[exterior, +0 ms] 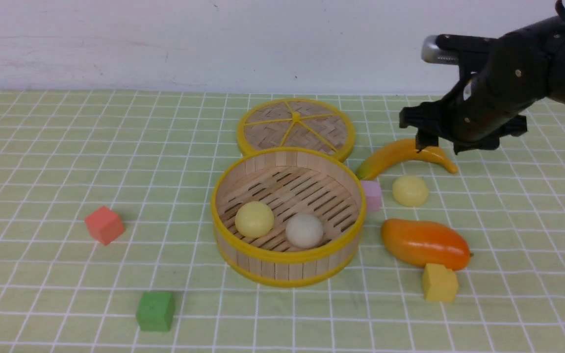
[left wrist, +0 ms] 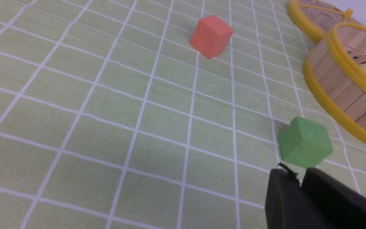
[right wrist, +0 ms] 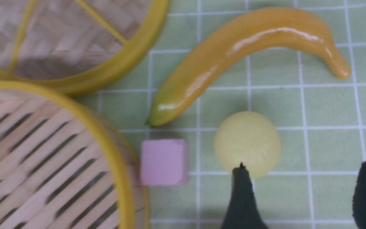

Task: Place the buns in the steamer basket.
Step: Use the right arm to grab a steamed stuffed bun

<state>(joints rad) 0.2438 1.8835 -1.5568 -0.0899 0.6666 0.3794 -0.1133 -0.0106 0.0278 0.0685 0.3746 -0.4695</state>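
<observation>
Two buns [exterior: 254, 219] sit in the steamer basket [exterior: 287, 274] toward its six o'clock, the lid [exterior: 295, 128] behind it at twelve, the third bun [exterior: 410, 190] on the tabletop [exterior: 66, 147] at three, near my right pincer [right wrist: 303, 163].

Gridded tablecloth [exterior: 66, 147] under steamer basket [exterior: 282, 268]

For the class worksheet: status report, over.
Right gripper open, near last bun. Left gripper shut, empty. Two buns in basket. Pink cube, banana close by.
</observation>
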